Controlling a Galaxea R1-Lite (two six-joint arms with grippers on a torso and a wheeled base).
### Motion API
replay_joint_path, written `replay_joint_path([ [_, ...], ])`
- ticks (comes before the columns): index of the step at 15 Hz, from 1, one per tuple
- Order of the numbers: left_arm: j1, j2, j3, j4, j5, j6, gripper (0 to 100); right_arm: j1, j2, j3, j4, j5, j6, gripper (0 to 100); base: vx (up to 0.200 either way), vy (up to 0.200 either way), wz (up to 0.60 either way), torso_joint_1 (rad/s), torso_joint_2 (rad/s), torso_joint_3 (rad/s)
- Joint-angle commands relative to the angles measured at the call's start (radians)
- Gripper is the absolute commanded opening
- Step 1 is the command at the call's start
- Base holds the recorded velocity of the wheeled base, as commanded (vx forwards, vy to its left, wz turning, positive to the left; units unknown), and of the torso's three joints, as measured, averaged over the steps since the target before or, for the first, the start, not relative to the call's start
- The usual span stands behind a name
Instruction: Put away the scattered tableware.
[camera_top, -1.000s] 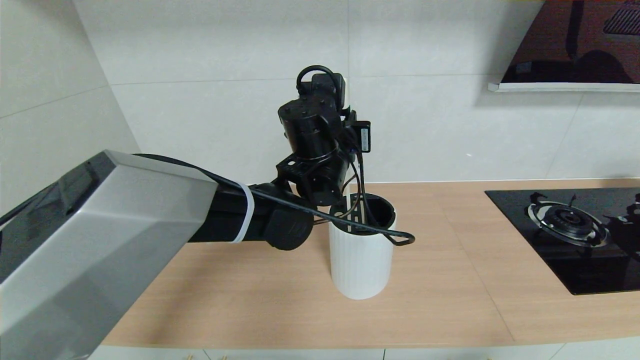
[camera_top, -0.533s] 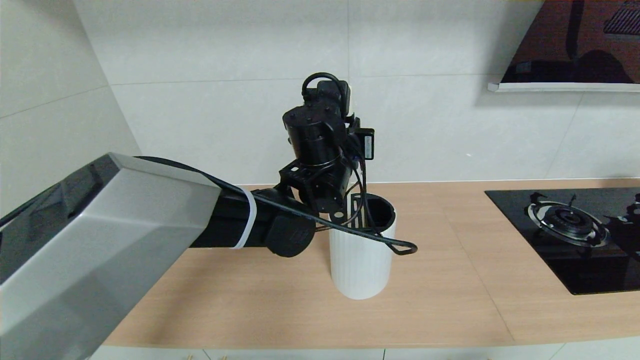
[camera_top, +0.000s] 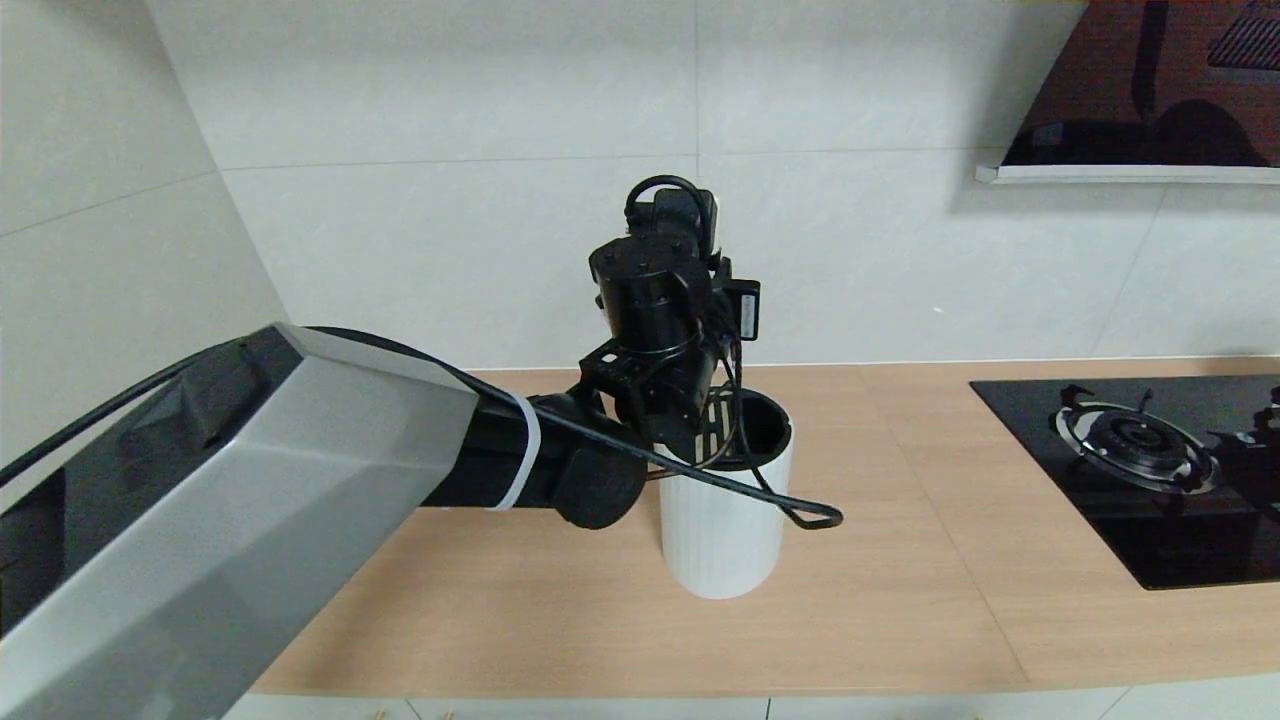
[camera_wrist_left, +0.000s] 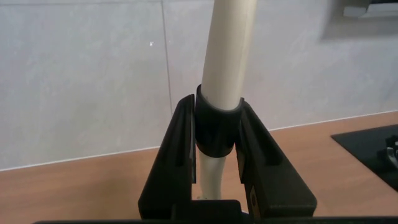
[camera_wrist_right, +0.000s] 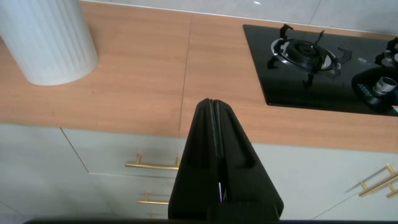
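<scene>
**Directly over the holder (camera_top: 720, 540), the left gripper (camera_top: 690, 400) is pinching a cream-handled utensil (camera_wrist_left: 227, 50)**

A white tiled wall (camera_top: 450, 200) is standing behind a pale wooden surface (camera_top: 900, 600) that is running across the head view. The left arm (camera_top: 300, 480), grey and black, is lying across the left half of that view, its wrist ending above the holder. A dark range hood (camera_top: 1150, 90) is hanging on the wall at the robot's right, and a black glass hob (camera_top: 1180, 520) is sitting in the surface below it.

The holder, a white ribbed cylinder with a dark inside, is standing upright on the surface, well apart from the hob. The left gripper is hanging just above its mouth. Its fingers (camera_wrist_left: 180, 149) are closing from both sides on the utensil's black collar, and the cream handle is running on past the fingertips. A slotted black blade (camera_top: 712, 425) is showing inside the holder's mouth, just under the gripper. How deep it is sitting cannot be told.

The right gripper (camera_wrist_right: 212, 109) is hanging low before the surface's near edge, over a pale cabinet front (camera_wrist_right: 93, 180) with gold handles (camera_wrist_right: 152, 165). Its fingers are pressing flat together.

A thin black cable (camera_top: 800, 512) is looping off the left arm across the holder's ribbed side.
</scene>
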Motion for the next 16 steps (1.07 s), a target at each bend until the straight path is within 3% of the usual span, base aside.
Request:
replay_joint_path([
  [1,0.0,0.009,0.002,-0.001,0.001,-0.003,0,0.0,0.002,0.0,-0.001,0.0,0.0,0,0.0,0.0,0.0,0.0,0.0,0.0],
  [6,0.0,0.006,0.068,-0.064,0.001,-0.01,0,0.0,0.002,0.0,-0.001,0.0,0.0,0,0.0,0.0,0.0,0.0,0.0,0.0],
  [13,0.002,0.001,0.097,-0.077,0.002,-0.01,0,0.0,0.002,0.0,-0.001,0.0,0.001,0,0.0,0.0,0.0,0.0,0.0,0.0],
  [16,0.0,0.004,0.098,-0.077,0.013,-0.026,0,0.0,0.002,0.0,-0.001,0.0,0.001,0,0.0,0.0,0.0,0.0,0.0,0.0],
])
